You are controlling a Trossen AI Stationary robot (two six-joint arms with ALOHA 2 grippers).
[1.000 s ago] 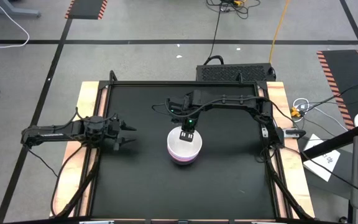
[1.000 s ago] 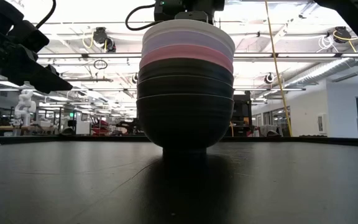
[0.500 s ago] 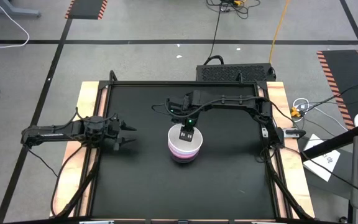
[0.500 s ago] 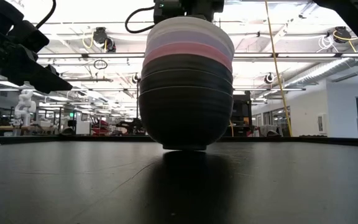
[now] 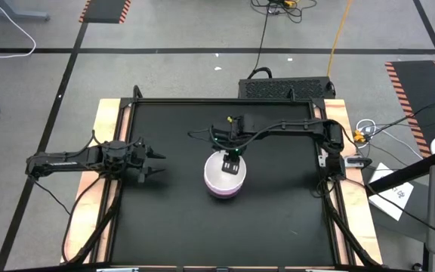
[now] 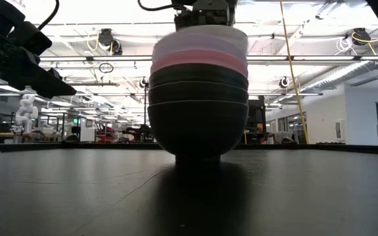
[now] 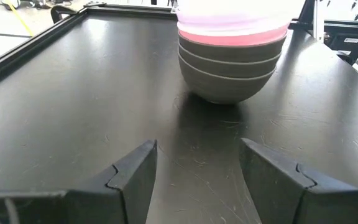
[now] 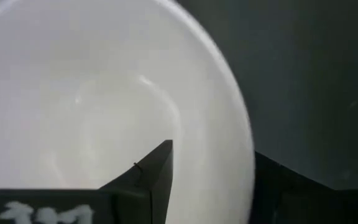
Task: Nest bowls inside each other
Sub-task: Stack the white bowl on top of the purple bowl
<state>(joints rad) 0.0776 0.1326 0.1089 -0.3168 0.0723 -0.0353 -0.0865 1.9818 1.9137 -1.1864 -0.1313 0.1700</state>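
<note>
The bowls stand nested in one stack (image 5: 223,180) at the middle of the table. From the top it goes white (image 8: 104,93), lavender, pink (image 6: 199,60), then three black (image 6: 199,111). The lowest black bowl rests on its foot on the black tabletop. My right gripper (image 8: 211,149) hangs open astride the white bowl's far right rim, one finger over the inside and one outside. It points steeply down. My left gripper (image 7: 197,168) waits open near the table's left edge, pointing toward the stack.
The black tabletop (image 5: 172,219) has a raised black frame (image 5: 202,102) around it. The right arm (image 5: 293,125) reaches in from the far right corner. Cables and a black box (image 5: 285,87) lie on the floor beyond the far edge.
My right gripper has opened and let go of the white bowl's rim, staying astride it. The stack tipped briefly as it let go and now stands level on the table.
</note>
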